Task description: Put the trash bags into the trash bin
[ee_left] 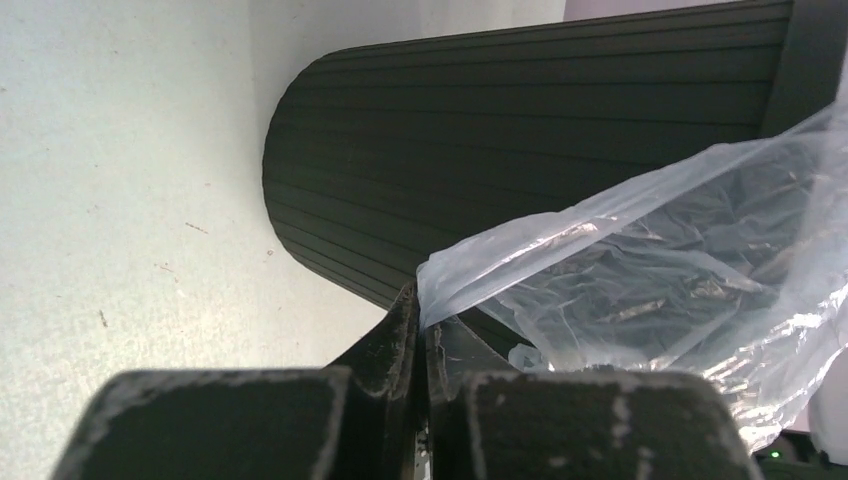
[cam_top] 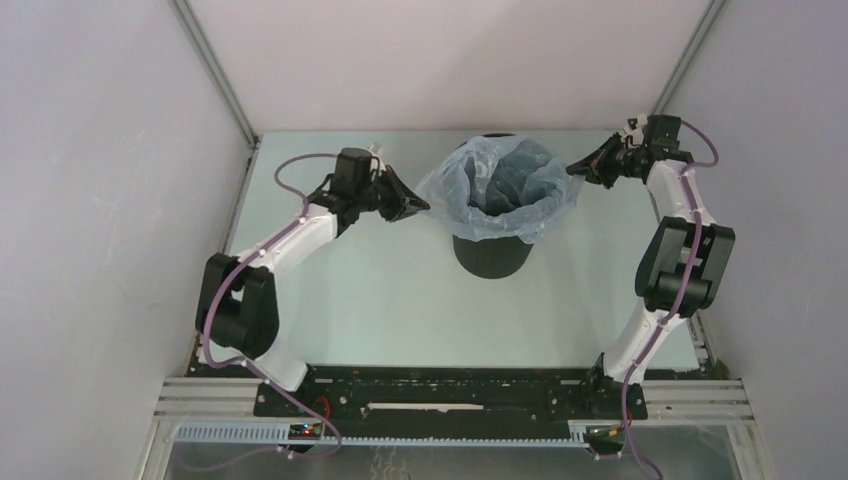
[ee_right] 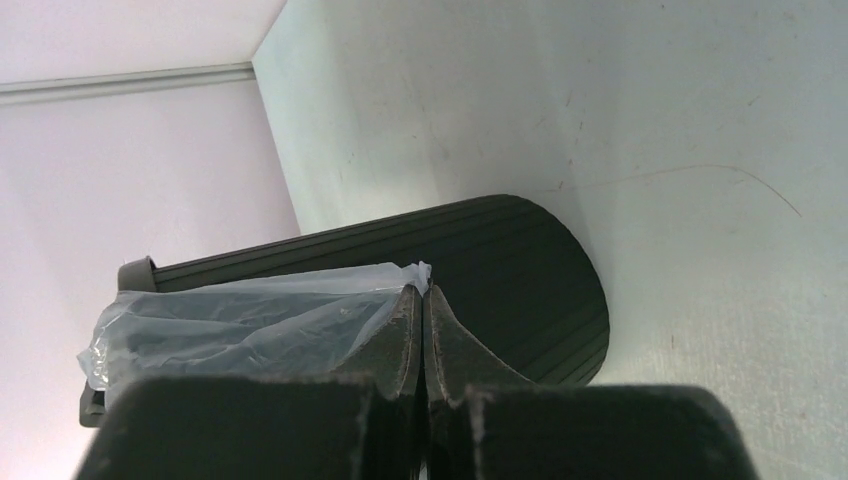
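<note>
The black ribbed trash bin stands upright at the middle of the table. The pale blue-grey trash bag is spread open over its mouth and hangs inside and over the rim. My left gripper is shut on the bag's left edge beside the bin; the left wrist view shows the film pinched at the fingertips against the bin wall. My right gripper is shut on the bag's right edge; the right wrist view shows the bag held at its tip beside the bin.
White enclosure walls with metal posts close in the pale table on the left, back and right. The black base rail runs along the near edge.
</note>
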Robot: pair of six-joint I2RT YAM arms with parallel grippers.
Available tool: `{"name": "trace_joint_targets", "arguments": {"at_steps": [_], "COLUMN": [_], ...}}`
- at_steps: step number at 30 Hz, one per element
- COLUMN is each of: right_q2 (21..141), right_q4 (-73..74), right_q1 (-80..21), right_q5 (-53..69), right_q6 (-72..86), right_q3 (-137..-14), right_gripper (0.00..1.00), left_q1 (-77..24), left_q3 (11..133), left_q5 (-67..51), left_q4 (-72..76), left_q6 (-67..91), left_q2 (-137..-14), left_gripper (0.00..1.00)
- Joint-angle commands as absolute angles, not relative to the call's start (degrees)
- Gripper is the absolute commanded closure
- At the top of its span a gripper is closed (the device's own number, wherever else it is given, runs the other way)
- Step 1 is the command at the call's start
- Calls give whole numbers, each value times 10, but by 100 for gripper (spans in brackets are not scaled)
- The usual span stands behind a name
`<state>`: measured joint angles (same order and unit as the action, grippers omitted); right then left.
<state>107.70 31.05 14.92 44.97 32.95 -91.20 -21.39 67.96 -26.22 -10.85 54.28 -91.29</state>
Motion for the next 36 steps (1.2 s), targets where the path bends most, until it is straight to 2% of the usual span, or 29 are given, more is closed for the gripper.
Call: {"name": "trace_joint_targets", "arguments": {"at_steps": [1,11,15,22,28,31,36], "right_q2": [1067,1054,1069,1046,984,973,904], "right_q4": [309,295,287,254,239,273,332], "right_q1": [153,147,129,73,68,80,107], "right_q5": [441,417,447,465,457,440,415], "right_q6": [329,299,291,338,322,282,254], "right_q3": [-903,-792,-768,-746,-659,-650,-656], "right_gripper": [100,100,98,96,95,86,61], "left_q1": [-210,-215,-217,-230,-231,-230,-231], "left_q3": [690,664,650,711,618,564,558], "left_q5": [-272,-285,-301,-332,-314,-319,-317], "left_q4": [-76,-101,-75,-72,-99,-104,-119], "left_q6": [570,560,566,573,541,522,507], "left_q2": [-925,-963,-970,-974,-907,-881,-834], "left_gripper": [95,96,94,90,89,87,83]}}
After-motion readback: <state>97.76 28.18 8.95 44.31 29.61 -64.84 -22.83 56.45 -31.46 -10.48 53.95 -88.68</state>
